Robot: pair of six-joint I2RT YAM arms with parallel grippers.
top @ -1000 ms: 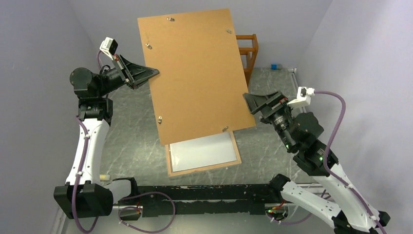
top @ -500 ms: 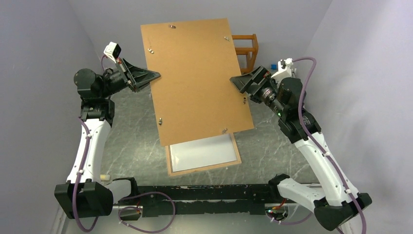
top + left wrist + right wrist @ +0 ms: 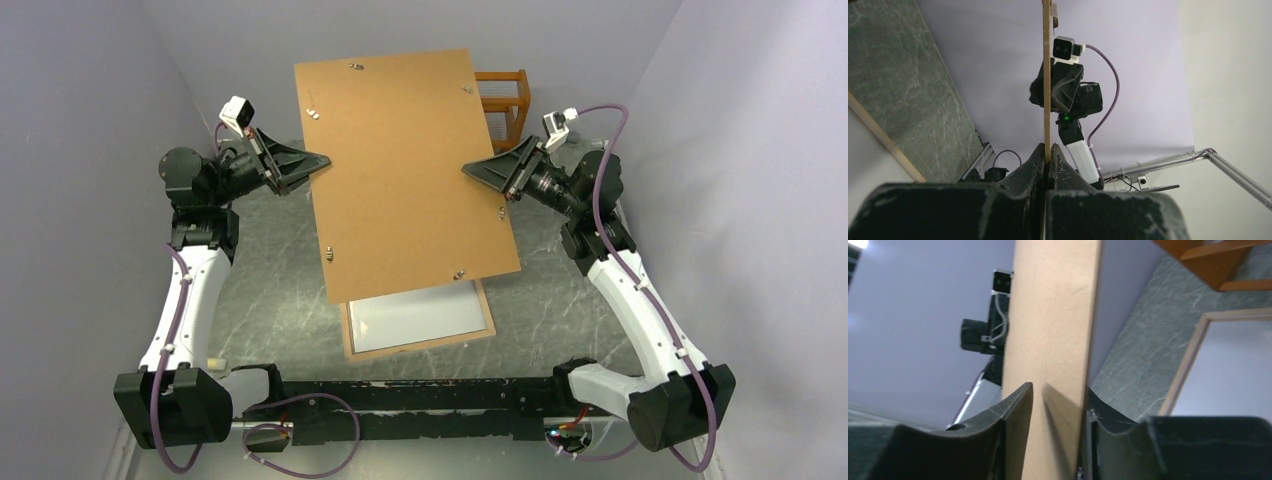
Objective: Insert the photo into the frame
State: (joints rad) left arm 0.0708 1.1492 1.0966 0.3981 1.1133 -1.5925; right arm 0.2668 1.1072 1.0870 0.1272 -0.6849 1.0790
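The frame [image 3: 420,345] lies flat on the table near the arms, its light wood rim up and a white surface [image 3: 415,318] filling its opening; I cannot tell whether that is the photo. Above it the brown backing board [image 3: 405,170] is held up, tilted. My left gripper [image 3: 322,158] is shut on the board's left edge, which the left wrist view shows edge-on [image 3: 1046,75] between the pinched fingers [image 3: 1047,150]. My right gripper [image 3: 470,170] straddles the board's right edge [image 3: 1053,315]. One right finger lies against the board; the other [image 3: 1020,400] stands a little off it.
An orange wooden shelf rack [image 3: 508,100] stands at the back right, behind the board, also seen in the right wrist view [image 3: 1218,260]. Grey walls close in on both sides. The frame's rim [image 3: 1188,360] sits below the right gripper.
The right arm swung up and left from beside the board onto its right edge, and its jaws narrowed around it. The left gripper kept its hold; the board shifted slightly right and down.
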